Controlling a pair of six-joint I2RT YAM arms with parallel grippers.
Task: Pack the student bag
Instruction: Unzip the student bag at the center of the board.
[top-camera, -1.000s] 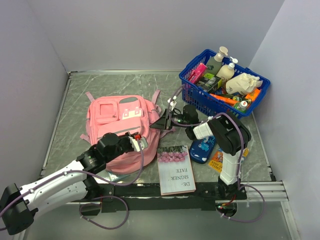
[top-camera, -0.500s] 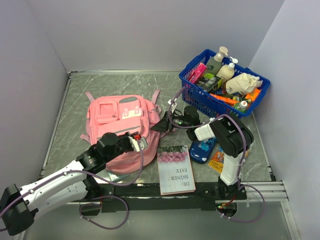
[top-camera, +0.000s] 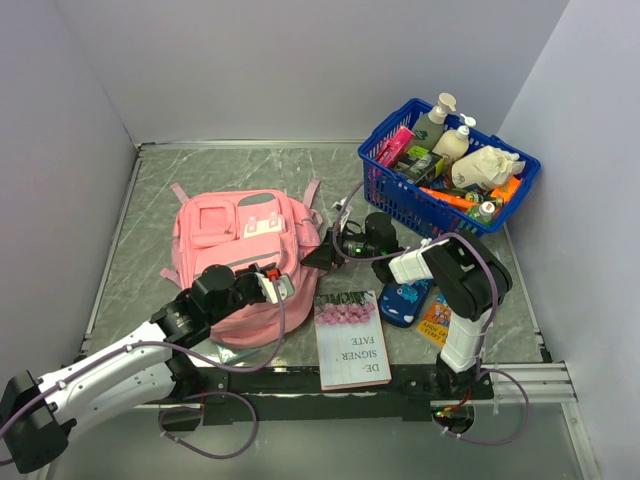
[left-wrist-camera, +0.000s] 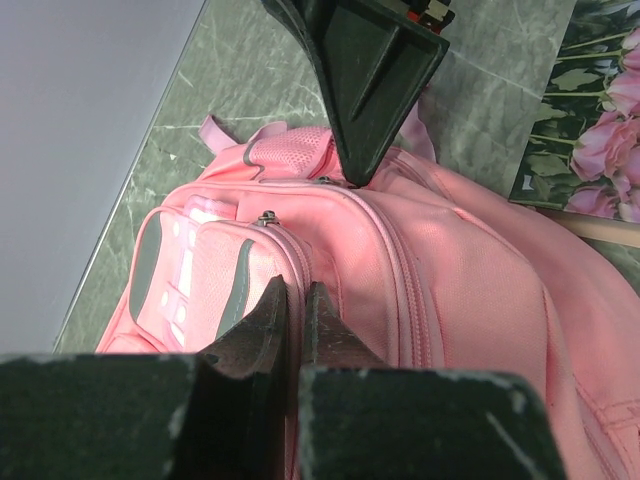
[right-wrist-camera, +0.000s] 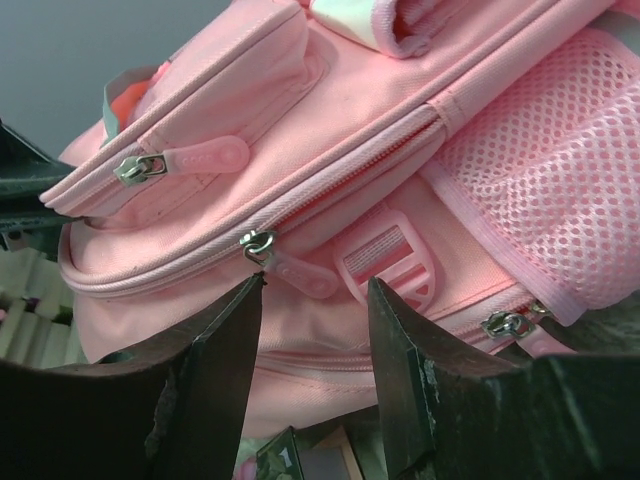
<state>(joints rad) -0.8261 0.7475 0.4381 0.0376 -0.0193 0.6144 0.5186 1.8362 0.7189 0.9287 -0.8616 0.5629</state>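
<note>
Top external view: the student bag (top-camera: 235, 240) lies flat on the grey table (top-camera: 150, 190), left of centre, with its pockets up and its grey patch toward the far wall.
Left gripper (top-camera: 272, 286): rests on the bag's near right part, just inside its edge.
Left gripper fingers: pressed together in the left wrist view, the tips against the seam of a front pocket. I cannot tell whether fabric is pinched between them.
Right gripper (top-camera: 315, 256): at the bag's right edge, about halfway along, pointing toward the bag.
Right gripper jaws: standing apart in the right wrist view and holding nothing.
Zipper pull (right-wrist-camera: 258, 243): on the bag's side, just above the gap between the right gripper's fingertips. Its pink tab hangs toward that gap, beside a pink buckle (right-wrist-camera: 385, 262).
Book (top-camera: 351, 338): on the table, touching the bag's near right corner.
Blue basket (top-camera: 375, 178): at the far right, well apart from the bag.
</note>
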